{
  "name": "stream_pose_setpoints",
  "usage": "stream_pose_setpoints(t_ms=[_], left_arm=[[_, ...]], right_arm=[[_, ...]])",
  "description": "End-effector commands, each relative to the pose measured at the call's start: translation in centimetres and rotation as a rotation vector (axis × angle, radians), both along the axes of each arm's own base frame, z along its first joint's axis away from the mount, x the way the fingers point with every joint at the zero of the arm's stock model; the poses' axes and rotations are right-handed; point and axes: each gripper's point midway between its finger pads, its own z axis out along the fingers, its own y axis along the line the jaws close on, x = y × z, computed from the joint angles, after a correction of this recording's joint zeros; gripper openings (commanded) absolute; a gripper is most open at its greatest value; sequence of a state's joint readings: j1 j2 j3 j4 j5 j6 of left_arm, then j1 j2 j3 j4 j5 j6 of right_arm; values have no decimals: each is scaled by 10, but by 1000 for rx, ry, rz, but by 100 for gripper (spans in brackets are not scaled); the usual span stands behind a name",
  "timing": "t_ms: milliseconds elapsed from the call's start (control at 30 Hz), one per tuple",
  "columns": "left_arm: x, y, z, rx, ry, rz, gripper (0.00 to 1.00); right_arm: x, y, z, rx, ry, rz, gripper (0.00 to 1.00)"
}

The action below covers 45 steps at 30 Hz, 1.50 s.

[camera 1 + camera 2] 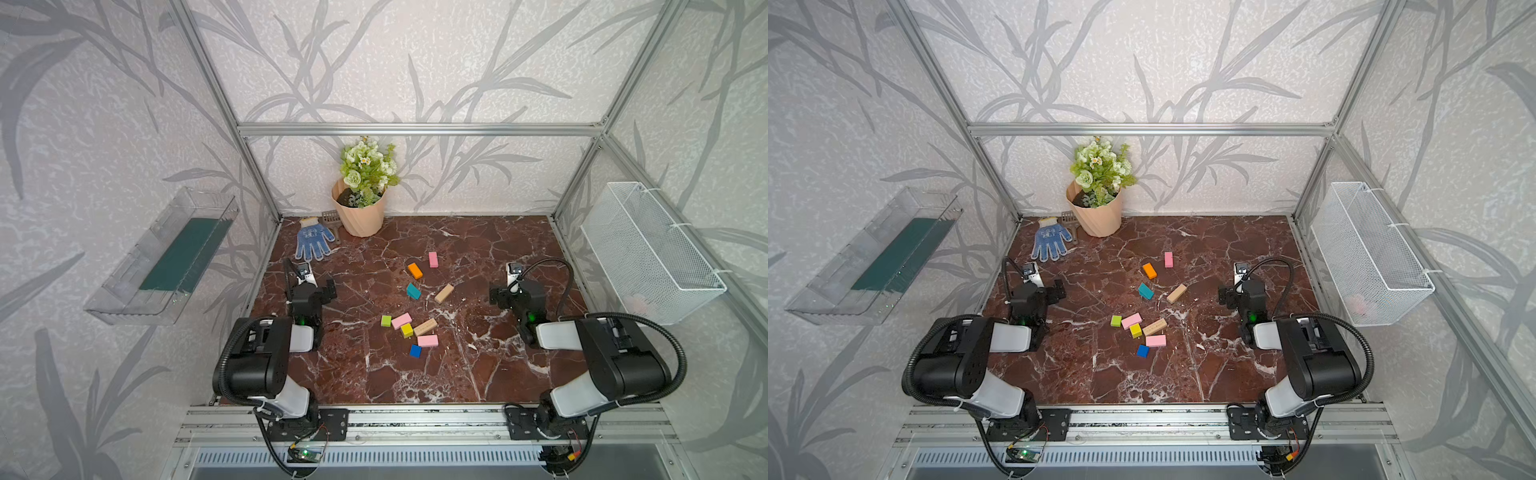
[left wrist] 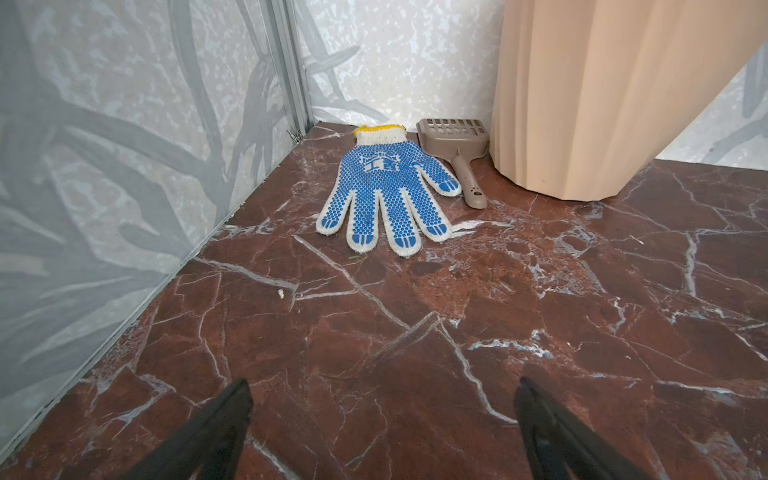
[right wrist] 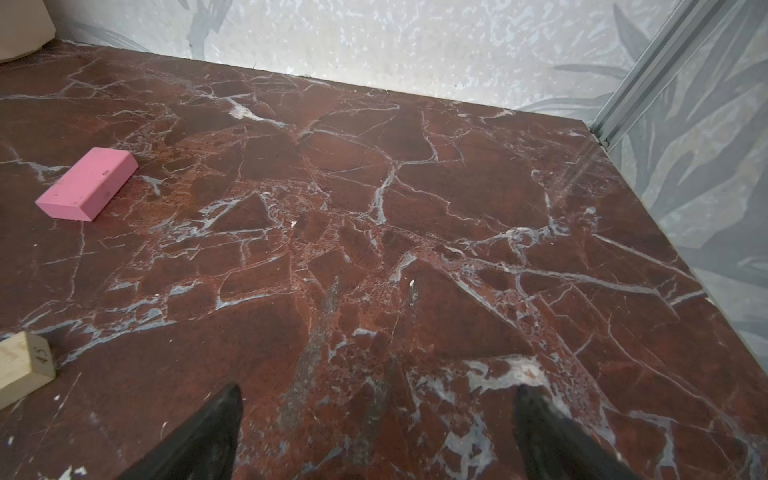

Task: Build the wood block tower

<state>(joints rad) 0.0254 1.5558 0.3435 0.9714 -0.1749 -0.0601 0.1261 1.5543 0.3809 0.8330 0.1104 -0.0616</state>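
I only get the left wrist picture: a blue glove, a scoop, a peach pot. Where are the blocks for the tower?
Observer: Ten blocks lie scattered in the middle of the table, none stacked.
Operator: Is the other arm holding one?
Observer: No. The right gripper is open and empty.
Operator: What grows in that pot?
Observer: Green and white flowers.

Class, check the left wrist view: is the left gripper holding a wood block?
No, the left gripper is open over the bare table, with a glove, a scoop and a peach pot ahead of it.
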Motion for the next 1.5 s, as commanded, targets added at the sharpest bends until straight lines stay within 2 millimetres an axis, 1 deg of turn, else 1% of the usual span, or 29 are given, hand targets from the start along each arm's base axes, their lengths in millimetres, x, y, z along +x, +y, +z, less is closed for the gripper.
stream_pose_setpoints(t_ms=[0,1033,1100,1133,1200,1233,1267,1300,1333,1367,1400,1433,1467], left_arm=[[5,0,4,20,-3,-2,99],[5,0,4,21,-6,-1,99],[3,-2,7,29,-21,-9,99],[0,-4,13,40,-40,-10,99],[-12,-8,33,82,-86,0,99],[-21,-16,48,122,-115,-6,99],[-32,-20,61,145,-130,30,99],[-40,-23,71,105,-153,62,99],[-46,-28,81,31,-171,42,99],[-51,-30,89,-21,-171,37,99],[-57,-28,91,-59,-156,57,99],[-64,-23,91,-131,-143,104,99],[-68,-26,90,-169,-111,88,99]], right_arm=[[8,1,17,0,-49,4,99],[8,0,19,2,-57,1,99],[4,1,35,3,-137,12,99],[-2,2,42,-3,-163,15,99],[-12,-2,54,-18,-177,-19,99],[-16,-3,63,-14,-171,-43,99],[-21,-6,70,22,-140,-78,99],[-25,-10,76,95,-100,-128,99],[-31,-4,88,145,-75,-108,99],[-35,6,101,191,-93,-57,99],[-39,10,110,269,-127,-45,99],[-44,9,117,385,-162,-76,99],[-50,13,123,434,-186,-51,99]])
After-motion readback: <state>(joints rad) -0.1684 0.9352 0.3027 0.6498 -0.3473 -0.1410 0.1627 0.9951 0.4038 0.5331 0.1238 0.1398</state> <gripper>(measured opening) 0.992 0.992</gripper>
